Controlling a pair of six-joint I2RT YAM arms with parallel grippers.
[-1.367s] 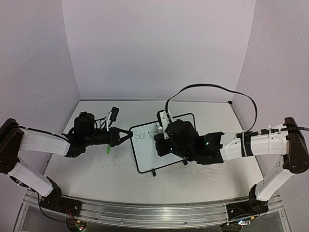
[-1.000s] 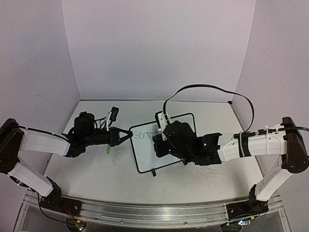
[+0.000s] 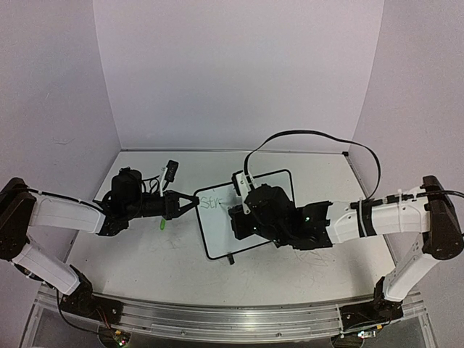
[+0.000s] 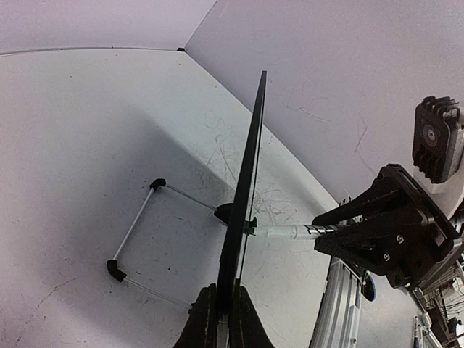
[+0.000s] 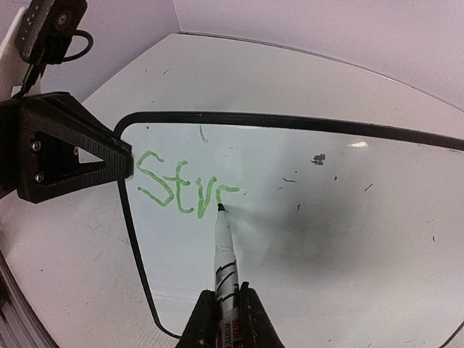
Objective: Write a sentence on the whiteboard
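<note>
1. The small rectangular whiteboard with a thin black rounded-corner frame (image 3: pixel 217 230) stands tilted on its wire stand near the middle of the scuffed white table (image 3: pixel 145 254), between the two arms.
2. The green handwritten sentence (image 5: pixel 183 187) so far reads only "Str" and the start of a fourth letter, in the board's upper left corner. The stroke of the fourth letter ends just by the pen tip.
3. Judged from that, the task is at an early stage. The first word is unfinished, and the rest of the writing area holds only a few dark specks and smudges.
4. The white-barrelled marker with a green tip (image 5: pixel 223 250) has its tip touching the board at the end of the begun fourth letter. The left wrist view shows it meeting the board's face nearly square on.
5. The right gripper (image 5: pixel 225 313) is closed around the marker's barrel, with the fingers pinching it from both sides.
6. The left gripper (image 4: pixel 222 308) is closed on the board's left edge, one finger on each face, apparently steadying it against the pen's push.
7. No container shows in any view. A small green item (image 3: pixel 162 225) lies on the table under the left arm, too small to identify.
</note>
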